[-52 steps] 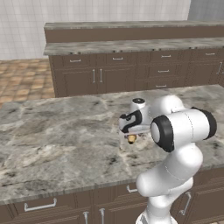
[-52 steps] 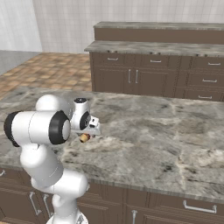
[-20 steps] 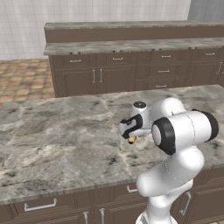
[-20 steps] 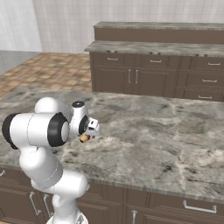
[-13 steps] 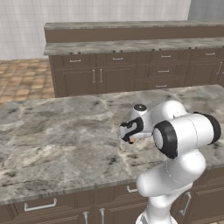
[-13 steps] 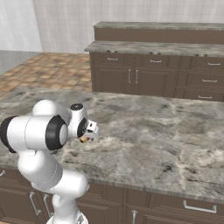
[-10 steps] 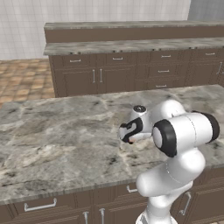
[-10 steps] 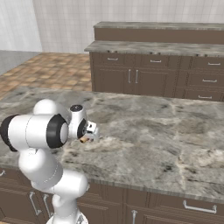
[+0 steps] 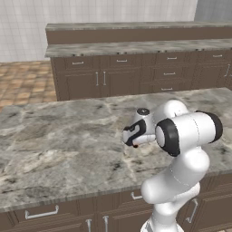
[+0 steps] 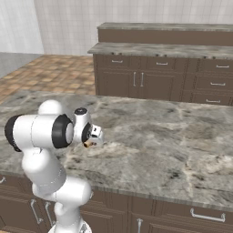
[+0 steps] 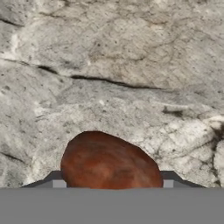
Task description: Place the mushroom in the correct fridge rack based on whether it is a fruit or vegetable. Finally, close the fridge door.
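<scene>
Arm [image 9: 181, 181] showing glossy white rounded shells, thick tubular links. Wide dark band ringing the big joint [image 9: 168, 136] nearest the marble counter [image 9: 59, 149]; black end cap closing that joint's far side. Small dark disc sitting atop the white wrist housing [image 10: 81, 119]. Black curved marking running across the hand's face. Gripper [image 10: 90, 141] showing white block with dark details.

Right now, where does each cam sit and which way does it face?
Left base view: behind the arm's left, facing forward and down over the grey marble counter; arm rises lower right.
Right base view: behind its right, same counter; arm lower left, gripper holding the small brown-capped mushroom.
Hand view: looks along the gripper at the counter; fingertips flank the mushroom.
Both base views share the brown cabinets.
</scene>
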Controlling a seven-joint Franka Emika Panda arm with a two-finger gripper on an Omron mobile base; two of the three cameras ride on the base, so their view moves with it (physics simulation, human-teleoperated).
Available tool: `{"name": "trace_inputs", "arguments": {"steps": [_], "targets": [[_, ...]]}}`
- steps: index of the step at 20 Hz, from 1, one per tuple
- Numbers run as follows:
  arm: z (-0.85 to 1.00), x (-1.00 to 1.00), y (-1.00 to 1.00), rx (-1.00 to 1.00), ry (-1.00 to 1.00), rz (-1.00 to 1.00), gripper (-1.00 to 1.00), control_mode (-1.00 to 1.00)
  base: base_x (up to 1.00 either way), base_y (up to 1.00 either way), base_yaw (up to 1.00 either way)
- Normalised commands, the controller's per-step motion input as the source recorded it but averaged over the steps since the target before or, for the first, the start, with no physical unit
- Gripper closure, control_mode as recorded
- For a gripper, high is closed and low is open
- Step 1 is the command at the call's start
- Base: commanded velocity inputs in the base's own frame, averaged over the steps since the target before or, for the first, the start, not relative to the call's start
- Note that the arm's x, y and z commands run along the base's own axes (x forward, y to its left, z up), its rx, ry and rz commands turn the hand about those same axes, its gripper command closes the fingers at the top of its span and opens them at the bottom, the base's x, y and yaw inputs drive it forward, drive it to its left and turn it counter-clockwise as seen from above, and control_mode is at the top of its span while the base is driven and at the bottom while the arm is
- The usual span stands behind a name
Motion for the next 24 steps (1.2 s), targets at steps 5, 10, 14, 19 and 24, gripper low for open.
{"name": "trace_inputs", "arguments": {"steps": [5,10,14,19,24], "targets": [[0.64,-0.38,-0.16,0.0,-0.04,0.0,1.0,-1.0,0.0,0.0,0.0],[1.0,-0.7,-0.33,-0.01,-0.07,0.0,1.0,-1.0,0.0,0.0,0.0],[1.0,-0.81,-0.15,0.0,-0.03,0.0,1.0,-1.0,0.0,0.0,0.0],[1.0,-0.82,-0.02,0.0,0.0,0.0,1.0,-1.0,0.0,0.0,0.0],[0.91,-0.5,0.21,-0.01,0.0,0.0,1.0,-1.0,0.0,0.0,0.0]]}}
